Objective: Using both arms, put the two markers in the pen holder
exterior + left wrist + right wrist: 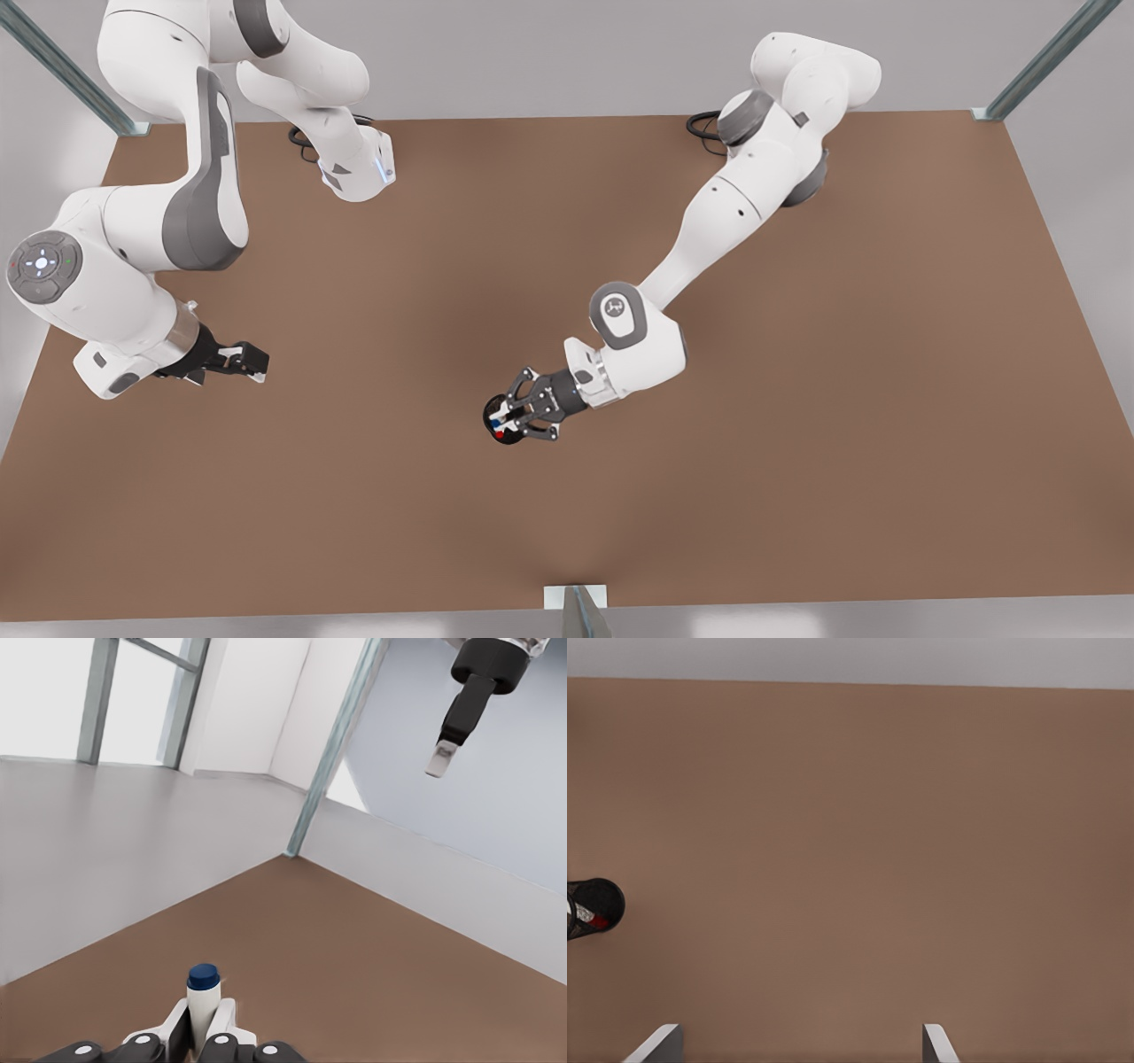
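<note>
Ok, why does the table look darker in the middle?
Front view: soft shadow darkens the table between the arms, edges blurry. Left wrist view: the blue-capped marker in the left gripper looks sharp. Right wrist view: by the open right gripper, even light, no glare.

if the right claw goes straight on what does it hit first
Probably bare brown table: the open right claw aims down at it, and the pen holder sits well off that line.
</note>
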